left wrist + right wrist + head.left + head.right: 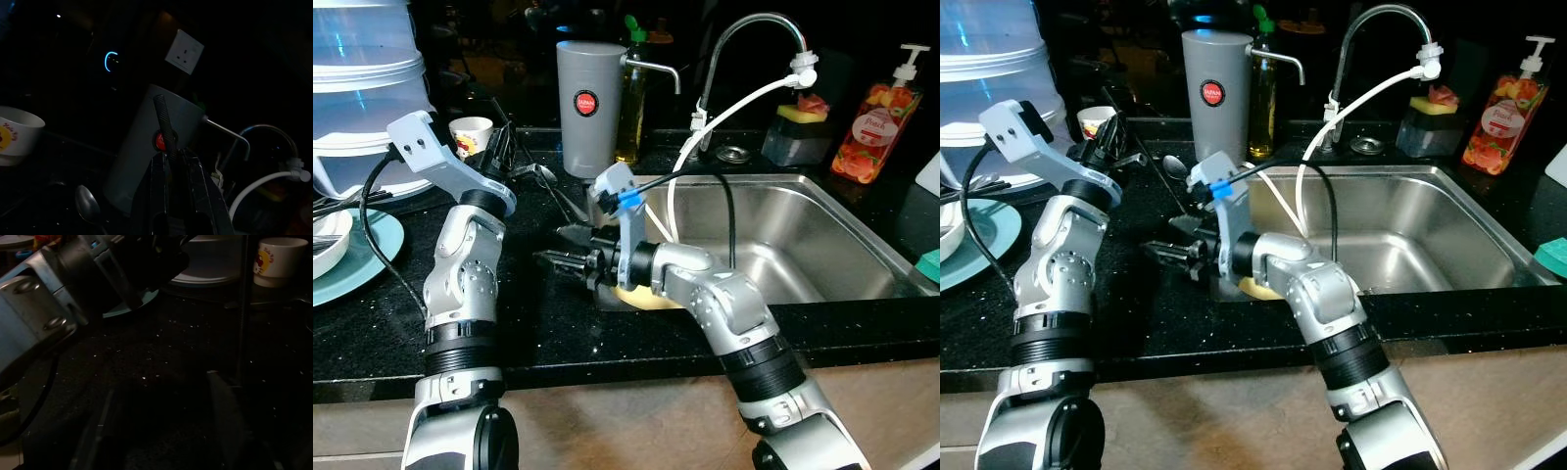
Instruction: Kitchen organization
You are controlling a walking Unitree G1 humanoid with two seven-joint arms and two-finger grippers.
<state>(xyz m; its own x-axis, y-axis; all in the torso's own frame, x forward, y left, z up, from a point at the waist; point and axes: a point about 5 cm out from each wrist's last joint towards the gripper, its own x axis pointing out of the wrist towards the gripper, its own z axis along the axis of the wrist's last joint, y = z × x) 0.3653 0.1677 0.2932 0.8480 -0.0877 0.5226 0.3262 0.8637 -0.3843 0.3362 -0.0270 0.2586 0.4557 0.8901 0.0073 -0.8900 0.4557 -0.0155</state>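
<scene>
Our left gripper (168,161) has its jaws closed on a thin black utensil handle (164,122), raised above the counter (538,323) near the grey canister (590,103). It looks stiff, light and narrow, best pinched mid-shaft. Our right gripper (558,257) hovers with jaws open beside the sink (803,225).

Tabletop (548,333): black polished stone, glossy with pale flecks. Sink (803,245): brushed stainless, satin sheen. Faucet (754,29): chromed metal, mirror-bright; hose (724,113) on it is smooth white plastic. Grey canister (589,103): matt plastic-looking shell, glossy red badge. Soap bottle (879,122): clear glossy plastic, white pump. Cup (472,135): glazed white ceramic. Spoon (88,204): polished metal. Plate (362,250): smooth teal glaze. Stacked container (362,88): translucent plastic. Arm shells silver satin metal; left gripper (172,161) fingers matt black.
</scene>
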